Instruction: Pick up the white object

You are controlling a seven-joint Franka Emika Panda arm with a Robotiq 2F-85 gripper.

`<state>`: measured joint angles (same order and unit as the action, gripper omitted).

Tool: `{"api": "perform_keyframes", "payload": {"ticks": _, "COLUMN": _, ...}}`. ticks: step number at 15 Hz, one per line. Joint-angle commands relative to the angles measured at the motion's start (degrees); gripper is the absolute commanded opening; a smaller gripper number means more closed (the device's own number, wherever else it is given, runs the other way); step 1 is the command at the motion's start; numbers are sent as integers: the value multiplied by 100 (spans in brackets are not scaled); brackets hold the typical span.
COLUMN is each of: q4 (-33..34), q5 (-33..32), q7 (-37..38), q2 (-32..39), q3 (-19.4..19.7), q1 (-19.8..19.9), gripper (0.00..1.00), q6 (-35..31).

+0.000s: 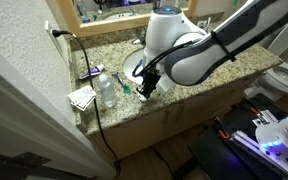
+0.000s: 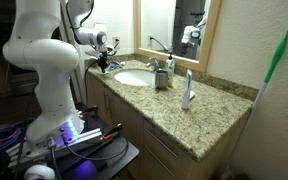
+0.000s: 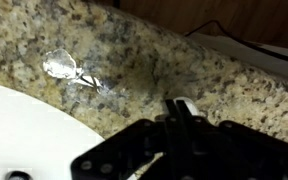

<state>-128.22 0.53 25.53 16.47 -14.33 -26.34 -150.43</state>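
Granite vanity top (image 1: 114, 112), speckled brown. An oval white sink basin (image 2: 134, 77) is sitting in it below a framed wall mirror (image 2: 174, 20).

The white-and-black robot arm (image 1: 194, 55) is leaning in over the counter. In both exterior views its black gripper (image 1: 147, 88) is hanging low at the rim of the basin, on the side away from the chrome faucet (image 2: 156, 42).

Wrist view: the gripper (image 3: 181, 108) is filling the six o'clock part of the picture, pointing toward twelve. Its fingers are standing drawn together, almost no gap between them. A small white object (image 3: 184, 103) is showing right at the tips, and it is lying beneath them, not held. Only a sliver of it is showing, so I cannot tell its shape. Around it the stone is lying bare.

A bright glare of light (image 3: 62, 68) is showing on the counter at about ten o'clock from the fingertips, apart from them. It is just beside the basin's white rim (image 3: 24, 125), which is curving through the seven to eight o'clock corner.

At the wall end of the counter:
- A clear plastic water bottle (image 1: 106, 90) is standing upright.
- A flat white paper packet (image 1: 81, 97) is lying at its nine o'clock, near it.
- A black cable (image 1: 92, 118) is running down from the wall outlet (image 1: 54, 30), across the counter and over the front edge.

In an exterior view a short metal cup (image 2: 162, 78) is standing just beside the basin, at its three o'clock.
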Motion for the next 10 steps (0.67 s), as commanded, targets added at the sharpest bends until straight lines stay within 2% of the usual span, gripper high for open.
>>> {"api": "perform_keyframes", "payload": {"ticks": 1, "q4": -282, "q5": -20, "q7": 148, "q2": -192, "q3": -10, "q1": -11, "gripper": 37, "q6": -213}}
{"api": "perform_keyframes", "payload": {"ticks": 2, "q4": -81, "q5": -87, "q7": 204, "q2": -115, "q3": 22, "q1": -44, "gripper": 44, "q6": -82}}
{"api": "perform_keyframes", "payload": {"ticks": 4, "q4": 2, "q5": -138, "q7": 283, "q2": -100, "q3": 42, "q1": -75, "gripper": 60, "q6": -57}}
{"api": "perform_keyframes", "payload": {"ticks": 10, "q4": 240, "q5": -87, "q7": 265, "q2": 67, "q3": 3, "q1": -50, "gripper": 100, "q6": -63}}
